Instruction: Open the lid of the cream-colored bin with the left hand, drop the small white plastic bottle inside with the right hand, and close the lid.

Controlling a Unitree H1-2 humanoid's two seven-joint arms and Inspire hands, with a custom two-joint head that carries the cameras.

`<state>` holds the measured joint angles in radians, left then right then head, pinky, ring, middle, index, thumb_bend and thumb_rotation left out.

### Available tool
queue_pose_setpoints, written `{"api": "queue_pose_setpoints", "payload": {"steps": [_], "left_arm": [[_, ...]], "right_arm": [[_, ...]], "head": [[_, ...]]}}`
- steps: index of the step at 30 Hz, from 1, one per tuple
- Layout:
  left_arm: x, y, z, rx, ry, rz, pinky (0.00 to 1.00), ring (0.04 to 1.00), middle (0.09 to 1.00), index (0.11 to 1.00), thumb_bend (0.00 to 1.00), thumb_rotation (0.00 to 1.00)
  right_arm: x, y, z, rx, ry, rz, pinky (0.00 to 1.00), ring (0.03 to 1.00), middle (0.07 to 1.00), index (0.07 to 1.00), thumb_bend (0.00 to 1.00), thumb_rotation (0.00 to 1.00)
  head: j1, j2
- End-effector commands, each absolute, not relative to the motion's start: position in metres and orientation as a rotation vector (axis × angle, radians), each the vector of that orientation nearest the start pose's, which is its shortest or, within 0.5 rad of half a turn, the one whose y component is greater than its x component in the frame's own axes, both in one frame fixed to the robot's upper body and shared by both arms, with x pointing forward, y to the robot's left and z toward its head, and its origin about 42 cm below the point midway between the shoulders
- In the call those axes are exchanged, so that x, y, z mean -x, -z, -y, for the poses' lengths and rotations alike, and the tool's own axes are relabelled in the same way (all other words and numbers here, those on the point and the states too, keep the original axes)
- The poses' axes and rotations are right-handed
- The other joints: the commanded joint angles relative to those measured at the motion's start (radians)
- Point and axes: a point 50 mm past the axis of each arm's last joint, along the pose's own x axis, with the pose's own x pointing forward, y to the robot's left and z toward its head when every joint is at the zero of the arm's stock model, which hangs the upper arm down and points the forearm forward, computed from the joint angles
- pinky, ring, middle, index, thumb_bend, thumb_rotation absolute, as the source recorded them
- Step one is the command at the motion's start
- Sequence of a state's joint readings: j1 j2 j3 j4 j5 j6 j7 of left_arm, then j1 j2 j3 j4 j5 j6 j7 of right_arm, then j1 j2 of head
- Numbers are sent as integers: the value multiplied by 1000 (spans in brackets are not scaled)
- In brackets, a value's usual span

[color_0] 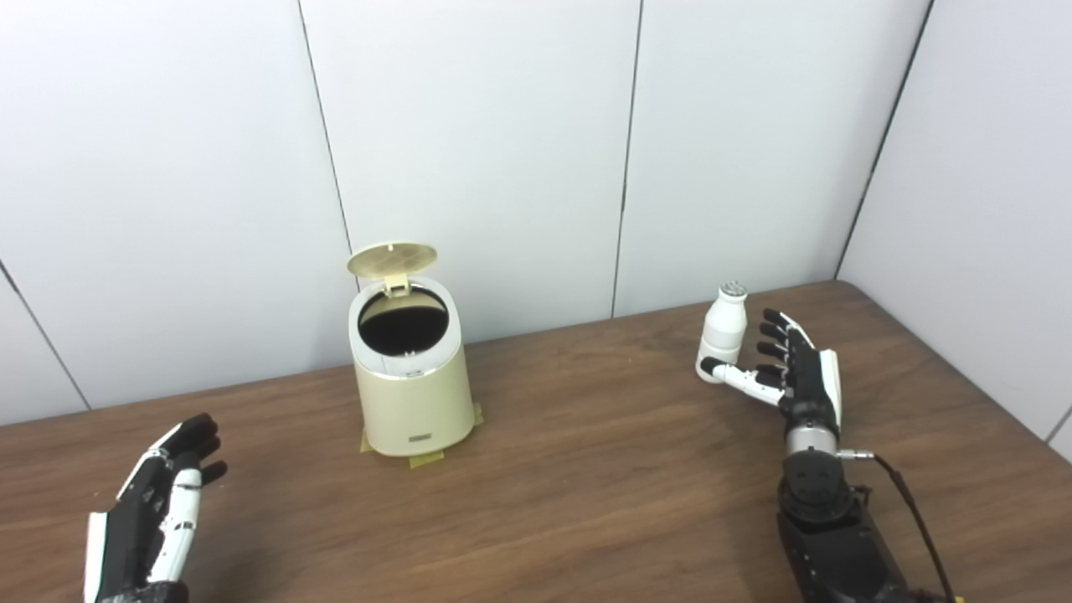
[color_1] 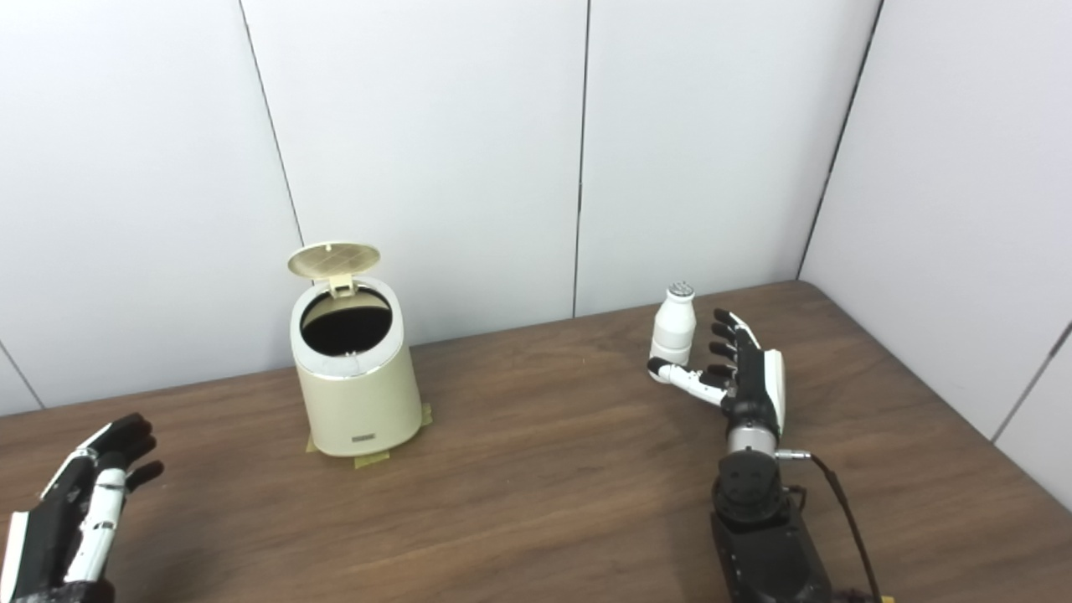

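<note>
A: With the lid (color_0: 392, 260) standing up on its hinge, is step one done?

B: Judged yes. Bin (color_0: 411, 394) mouth is exposed, dark inside; bin sits toward the table's (color_0: 586, 486) far edge, left of centre.

A: Bottle?

B: Bottle (color_0: 723, 329) upright near the far right corner, not yet lifted. Right hand (color_0: 791, 368) just beside it, fingers spread, thumb at its base; no grasp closed.

A: Left hand?

B: Left hand (color_0: 159, 519) at the near left corner, fingers apart, holding nothing, well apart from the bin.

A: Remaining?

B: Grasp, carry, drop, close lid.
</note>
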<state>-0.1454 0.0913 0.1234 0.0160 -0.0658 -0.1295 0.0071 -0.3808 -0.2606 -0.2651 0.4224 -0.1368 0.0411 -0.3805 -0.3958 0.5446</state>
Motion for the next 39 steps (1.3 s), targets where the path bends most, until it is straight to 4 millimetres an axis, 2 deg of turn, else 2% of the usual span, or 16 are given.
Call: {"api": "queue_pose_setpoints", "payload": {"steps": [1,3,5,7,8,11,15,18,20,21,23,25,29,35,39], "left_arm": [[-332,-167,-263,-17,-91,335,772,834,819,799,117,497],[-333,-166,-263,-19,-91,338,773,835,819,798,119,487],[-333,-166,-263,-22,-87,341,773,836,822,800,119,483],[-333,-166,-264,-24,-86,342,769,832,818,799,119,483],[-332,-166,-264,-22,-86,342,770,831,818,799,120,482],[-332,-166,-264,-24,-86,340,767,831,817,798,122,484],[-331,-166,-263,-18,-88,337,768,830,818,799,116,486],[-330,-167,-263,-16,-87,334,778,833,821,803,117,481],[-329,-168,-263,-20,-81,337,777,833,820,807,121,496],[-329,-168,-263,-21,-82,335,775,833,821,808,118,504],[-328,-169,-262,-23,-82,335,771,832,820,804,115,508],[-328,-170,-262,-23,-84,332,769,831,820,808,108,508],[-327,-170,-262,-17,-84,332,766,828,816,803,107,501],[-327,-170,-262,-22,-87,327,776,829,813,795,109,481],[-326,-169,-262,-22,-86,321,790,837,818,806,115,484]], "right_arm": [[-410,-173,380,305,630,90,645,784,846,847,784,160],[-412,-174,380,341,636,88,634,777,840,845,785,163],[-414,-177,380,368,638,96,574,735,811,833,809,201],[-415,-179,380,378,634,102,613,739,798,815,821,229],[-416,-180,380,373,632,106,599,729,790,811,827,242],[-418,-182,381,358,626,118,602,733,792,800,836,241],[-421,-184,380,328,612,137,683,771,802,792,838,212],[-423,-184,380,318,614,135,683,771,800,797,841,199],[-424,-184,379,318,619,126,583,701,790,801,840,196],[-425,-185,378,321,621,125,574,696,791,802,839,193],[-426,-185,378,330,614,124,588,712,799,803,838,190],[-427,-185,378,335,609,124,650,760,810,809,830,197],[-428,-185,379,328,608,125,613,726,813,813,825,190],[-428,-182,381,341,597,117,701,791,811,810,811,197],[-428,-181,381,359,599,106,708,788,803,792,810,198]], "head": [[0,1],[0,1],[0,1],[1,3],[2,3],[2,5],[4,8],[6,10],[6,11],[6,11],[7,12],[7,12],[7,14],[8,17],[10,19]]}}
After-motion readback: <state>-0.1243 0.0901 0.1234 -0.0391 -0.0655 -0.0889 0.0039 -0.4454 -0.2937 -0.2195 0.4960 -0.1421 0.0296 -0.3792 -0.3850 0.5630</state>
